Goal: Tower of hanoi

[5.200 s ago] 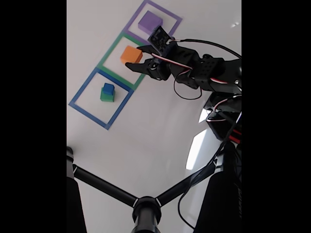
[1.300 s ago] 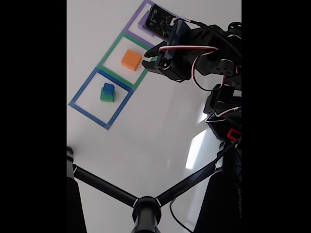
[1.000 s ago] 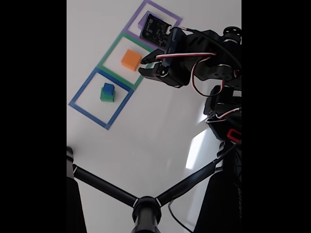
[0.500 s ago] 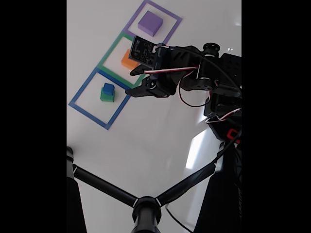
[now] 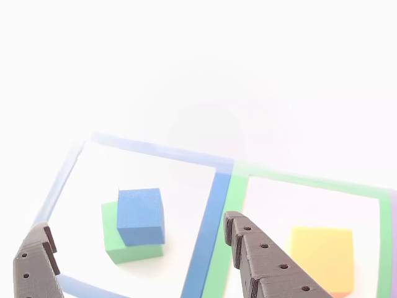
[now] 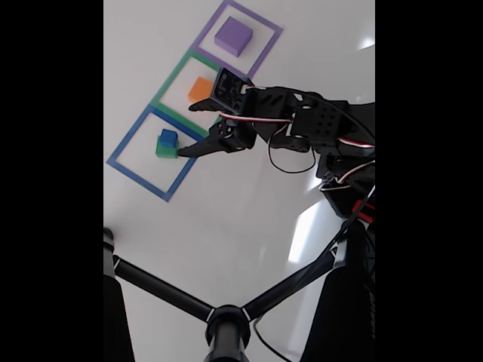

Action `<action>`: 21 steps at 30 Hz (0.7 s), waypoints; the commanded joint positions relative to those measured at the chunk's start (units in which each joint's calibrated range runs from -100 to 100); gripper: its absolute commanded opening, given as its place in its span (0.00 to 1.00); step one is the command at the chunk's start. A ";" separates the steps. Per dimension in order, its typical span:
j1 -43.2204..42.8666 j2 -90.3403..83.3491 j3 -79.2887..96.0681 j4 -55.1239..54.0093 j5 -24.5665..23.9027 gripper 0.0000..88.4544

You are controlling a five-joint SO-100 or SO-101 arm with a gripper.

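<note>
A small blue cube (image 5: 141,216) (image 6: 168,136) sits on a larger green cube (image 5: 132,253) (image 6: 164,151) inside the blue tape square (image 5: 208,223) (image 6: 127,137). An orange cube (image 5: 321,257) (image 6: 199,88) lies in the green tape square (image 6: 170,79). A purple cube (image 6: 232,35) rests in the purple tape square (image 6: 253,16). My gripper (image 5: 136,225) (image 6: 186,130) is open and empty, just right of the stack in the fixed view. In the other view its dark fingers (image 5: 263,264) frame the stack on both sides without touching it.
The white table (image 6: 226,211) has glare patches at the right. A black tripod-like stand (image 6: 226,323) spreads across the bottom of the fixed view. The arm's body with red and white wires (image 6: 332,128) reaches in from the right.
The gripper has swung from above the purple and orange cubes down and left to the blue square, staying open. The cubes have not moved.
</note>
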 commanded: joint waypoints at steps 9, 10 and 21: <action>0.00 17.39 1.35 -24.59 0.59 0.36; 0.00 19.25 0.90 -26.37 0.59 0.36; -1.05 32.81 -3.01 -36.73 0.59 0.35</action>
